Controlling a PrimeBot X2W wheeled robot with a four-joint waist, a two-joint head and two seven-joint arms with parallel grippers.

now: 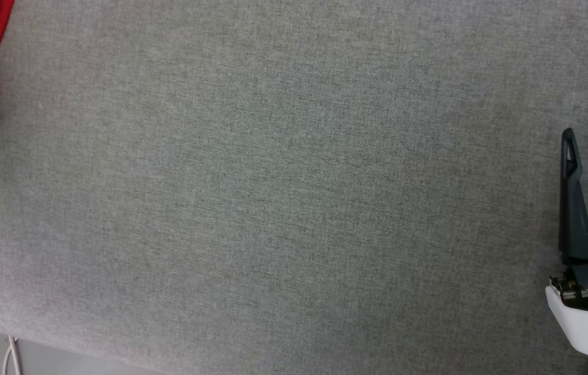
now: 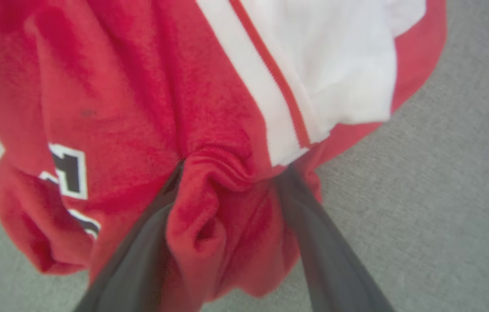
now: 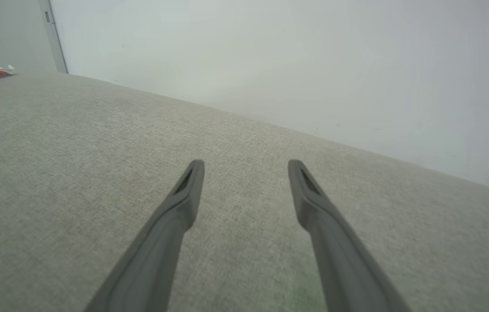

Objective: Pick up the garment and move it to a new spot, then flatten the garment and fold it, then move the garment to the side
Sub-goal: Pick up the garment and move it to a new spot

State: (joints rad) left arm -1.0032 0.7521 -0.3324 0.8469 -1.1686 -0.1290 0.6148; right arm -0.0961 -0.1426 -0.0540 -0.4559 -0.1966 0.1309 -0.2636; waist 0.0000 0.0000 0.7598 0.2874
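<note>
A: Where is the red jersey-style T-shirt with white short sleeves [image 2: 131, 78] right now?

B: At the far left of the grey woven-cloth worktop [image 1: 294, 208], in a crumpled heap. The head view catches just its edge in the top left corner. The left wrist view is right on top of it: red knit, a white sleeve with red-and-white striped trim, and part of a black, white-outlined figure on the front.

A: And the left gripper [image 2: 232, 173]?

B: Its jaws stand wide, straddling a raised fold of the red cloth. The fold sits between the two dark fingers [image 2: 335, 268], but nothing is pinched; I'd call it not yet gripped.

A: The right gripper [image 3: 246, 167]?

B: Jaws wide too, empty, over bare worktop well apart from the shirt.

A: How do you expect the shirt to handle?

B: Light and limp, I'd judge. It's soft knit with no stiffness at all, so it will sag and trail from whatever point is lifted. It will probably drag a little on the woven surface rather than slide. Not fragile, not slippery.

A: So where to take hold?

B: The ridge between the left jaws looks good for the move. It's thick, several layers, so a close there should bite well. For flattening, I'd go for hem corners or shoulder seams, one per arm, so the cloth hangs open instead of bunching.
</note>
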